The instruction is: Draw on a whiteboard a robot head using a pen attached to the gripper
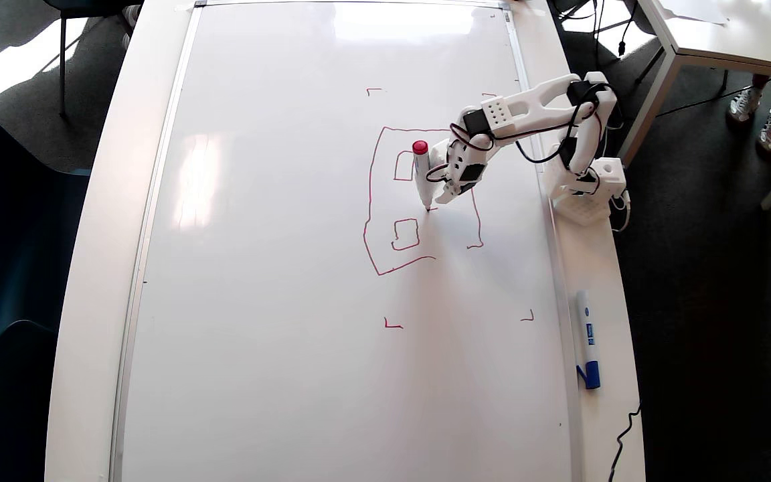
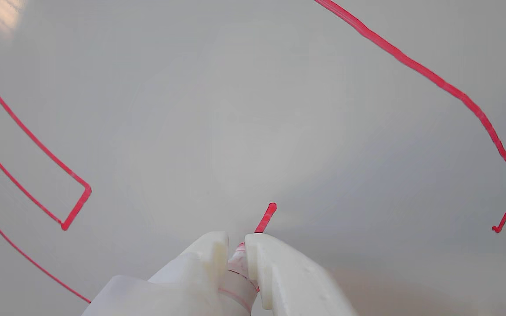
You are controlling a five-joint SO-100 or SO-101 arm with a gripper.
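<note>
The whiteboard (image 1: 278, 268) fills the table in the overhead view. On it is the robot head (image 1: 369, 201), a wobbly red outline open at the lower right, with two small squares (image 1: 418, 234) inside. My gripper (image 1: 436, 194) is shut on the pen (image 1: 423, 181), whose red end points up and whose tip touches the board between the squares. In the wrist view my gripper (image 2: 236, 245) clamps the pen (image 2: 235, 281), with a short fresh red stroke (image 2: 267, 217) just past the tip. One square (image 2: 77, 208) lies to the left, and the outline (image 2: 433, 79) runs down the right.
Small red corner marks (image 1: 392, 325) frame the drawing area. A white marker with a blue cap (image 1: 587, 338) lies on the table rim at the right. The arm's base (image 1: 586, 194) stands on that rim. Another table (image 1: 727, 33) and a person's feet (image 1: 753, 107) are at the upper right.
</note>
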